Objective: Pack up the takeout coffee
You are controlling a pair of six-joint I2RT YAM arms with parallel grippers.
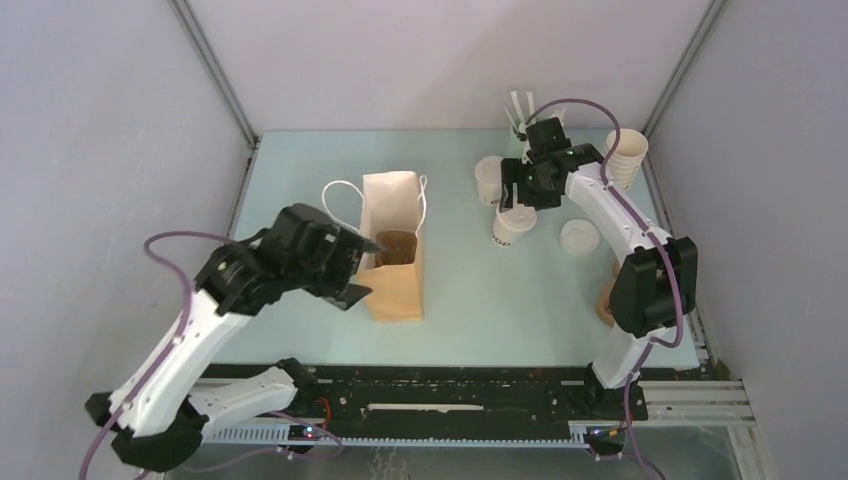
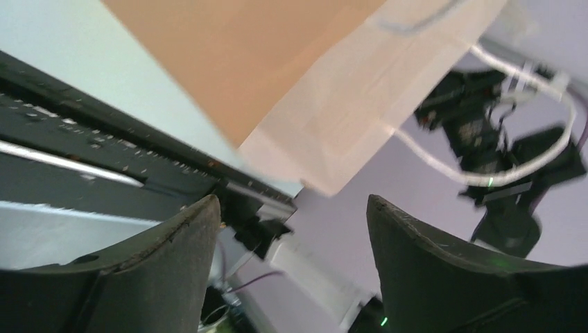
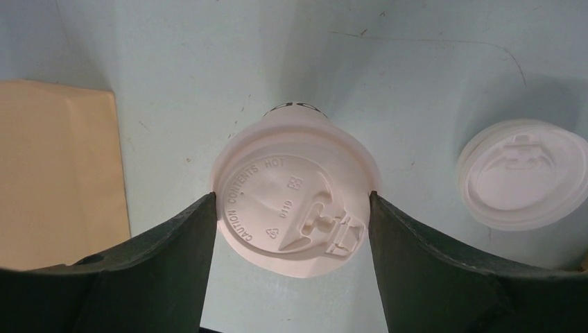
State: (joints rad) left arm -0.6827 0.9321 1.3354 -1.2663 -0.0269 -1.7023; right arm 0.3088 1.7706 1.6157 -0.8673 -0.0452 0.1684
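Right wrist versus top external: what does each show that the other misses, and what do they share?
Only the right wrist: the raised lettering on the lidded cup, and the right gripper with jaws flanking its lid closely; whether they press it is unclear. Only the top external: the left gripper at the open mouth of the brown bag, the second cup, the cup stack, the white sticks. Both: the lidded cup, the loose lid, the brown bag, the table.
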